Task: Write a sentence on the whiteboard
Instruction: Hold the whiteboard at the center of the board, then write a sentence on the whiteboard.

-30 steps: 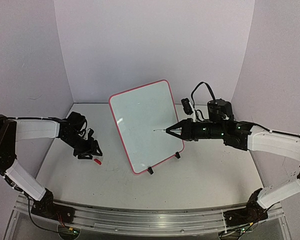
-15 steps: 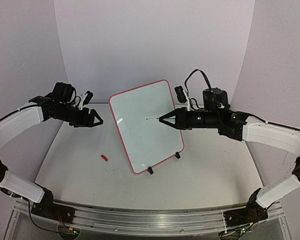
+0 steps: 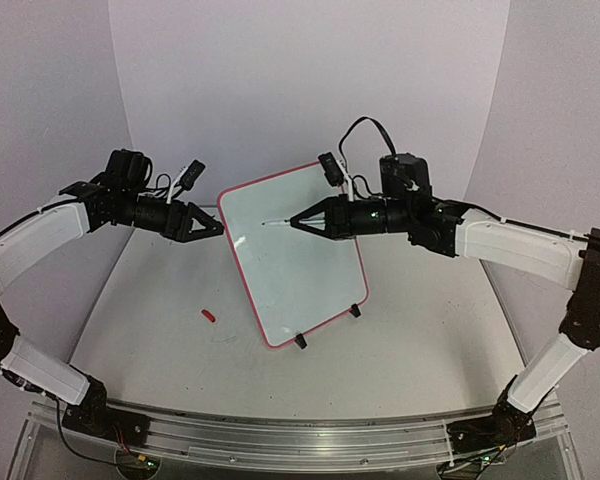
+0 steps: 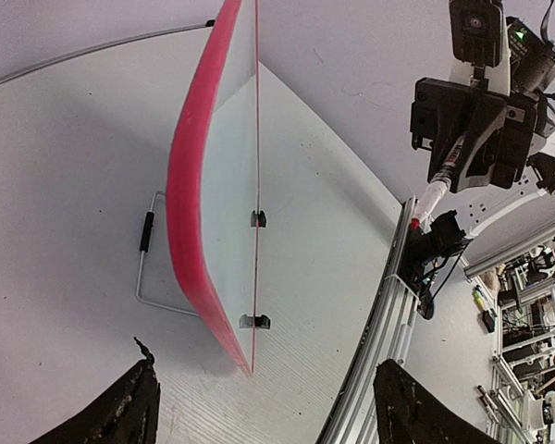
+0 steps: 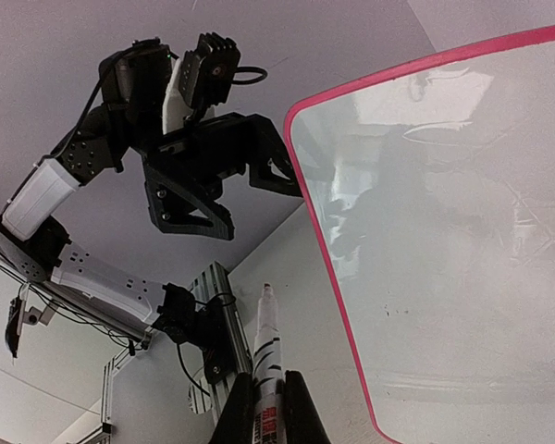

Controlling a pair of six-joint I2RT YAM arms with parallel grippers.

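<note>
Two arms held high, stretched inward. Left gripper (image 3: 208,226) spread wide, empty, whiteboard (image 3: 290,270) corner just ahead. Right gripper (image 3: 302,221) clamped on marker (image 3: 280,222), board face ahead, contact unclear.

light: bright, even, from above | shadows: faint on counter (image 3: 410,340) | glare: pale reflections on whiteboard (image 5: 509,231), right wrist view | edges: wrist views bowed | focus: top view slightly soft

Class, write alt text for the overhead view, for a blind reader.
A red-rimmed whiteboard stands tilted on a table, its face apparently blank. The right tool points a marker at its upper half; the open left tool hovers by its top-left corner. A red cap lies nearby.
</note>
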